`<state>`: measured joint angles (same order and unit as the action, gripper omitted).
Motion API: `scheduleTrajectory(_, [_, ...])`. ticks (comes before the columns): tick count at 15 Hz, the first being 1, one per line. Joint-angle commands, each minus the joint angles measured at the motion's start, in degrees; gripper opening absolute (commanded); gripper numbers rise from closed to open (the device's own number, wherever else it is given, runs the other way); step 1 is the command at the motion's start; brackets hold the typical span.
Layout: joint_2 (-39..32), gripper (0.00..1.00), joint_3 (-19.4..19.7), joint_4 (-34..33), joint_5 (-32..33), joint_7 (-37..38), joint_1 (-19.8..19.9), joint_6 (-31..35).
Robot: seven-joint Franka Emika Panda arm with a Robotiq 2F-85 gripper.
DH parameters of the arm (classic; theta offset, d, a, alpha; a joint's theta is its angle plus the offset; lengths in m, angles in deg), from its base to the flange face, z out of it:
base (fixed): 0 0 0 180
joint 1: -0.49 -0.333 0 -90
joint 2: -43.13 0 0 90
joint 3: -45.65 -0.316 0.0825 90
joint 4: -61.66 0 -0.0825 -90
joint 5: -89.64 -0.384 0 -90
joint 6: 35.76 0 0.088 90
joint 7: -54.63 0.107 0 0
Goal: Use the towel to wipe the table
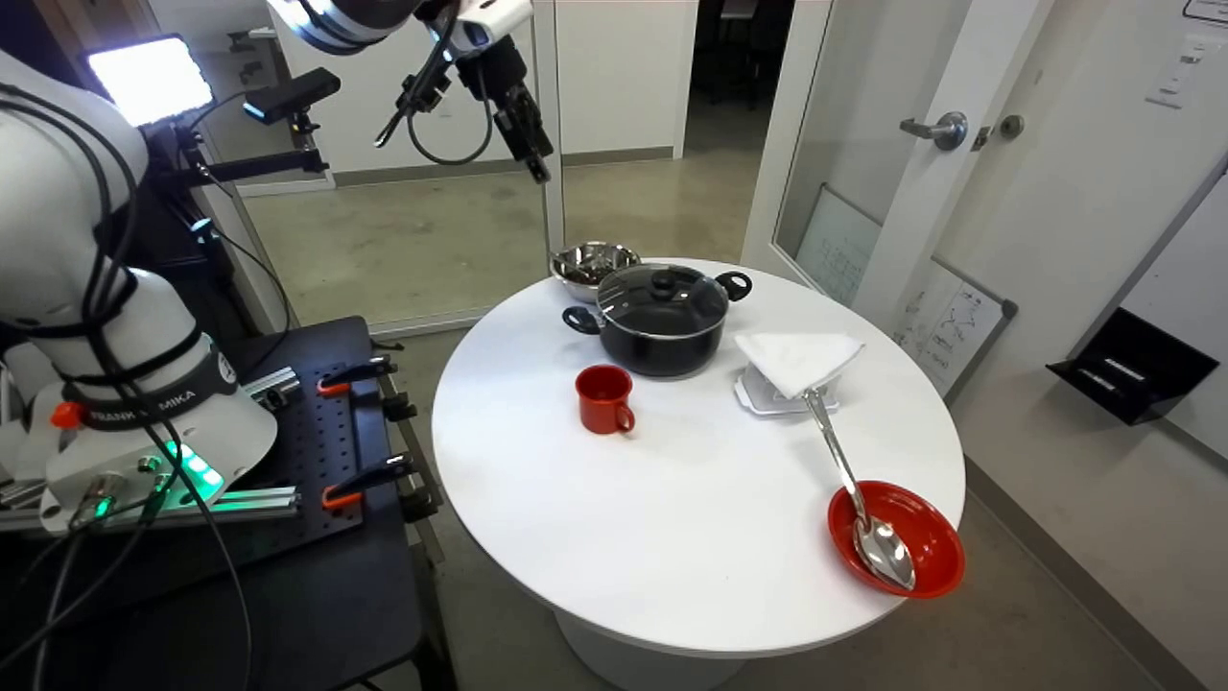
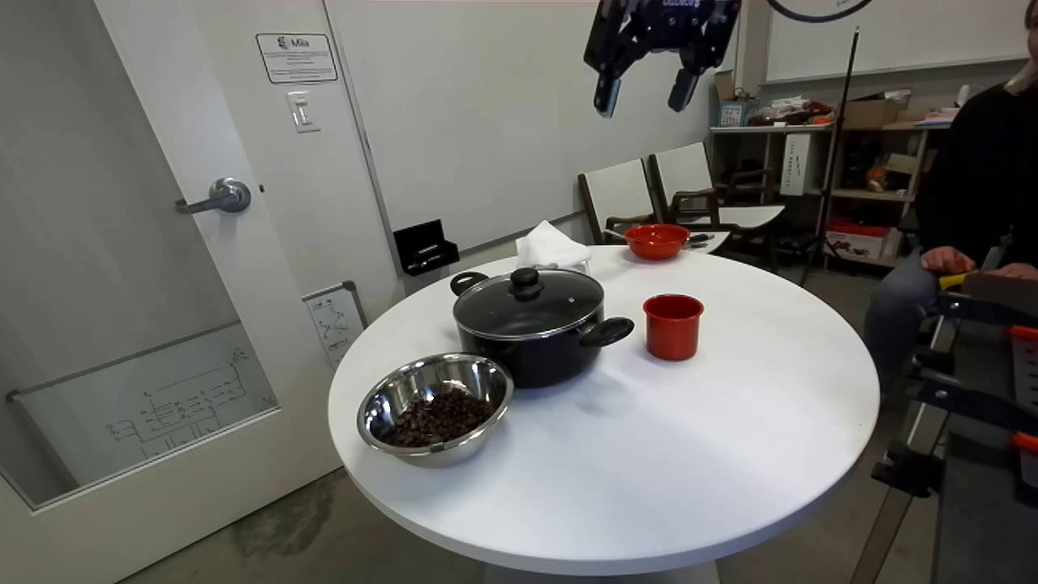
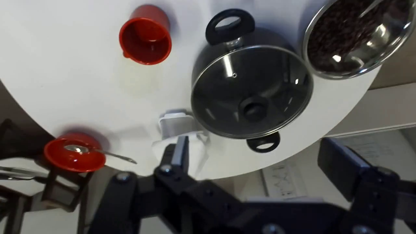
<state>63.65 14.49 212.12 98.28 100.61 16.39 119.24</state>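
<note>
The towel [image 1: 802,359] is plain and white. It lies draped, raised above the top of the round white table [image 1: 595,509], near the table's edge.

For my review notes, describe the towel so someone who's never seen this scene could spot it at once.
On the round white table, find the black lidded pot. Just right of it in an exterior view, the towel lies draped over a small pale container. Its soft, plain white cloth sets it apart from the stiff, straight-edged container under it.

Mug [image 1: 602,408]; lidded pot [image 1: 662,331] beside metal bowl [image 2: 470,373]; spoon [image 1: 881,549] in red bowl [image 1: 931,539]
</note>
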Motion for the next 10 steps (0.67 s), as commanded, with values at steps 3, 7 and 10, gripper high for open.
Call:
scheduleTrajectory(3, [-15.3,1.0,-16.0,-20.3,15.7,22.8,18.0,-18.5])
scheduleTrajectory(7, [-16.8,1.0,-7.1,-21.8,18.8,27.0,8.4,-23.4])
scheduleTrajectory(10, [-20.3,1.0,-6.6,-25.2,18.6,27.9,8.5,-24.8])
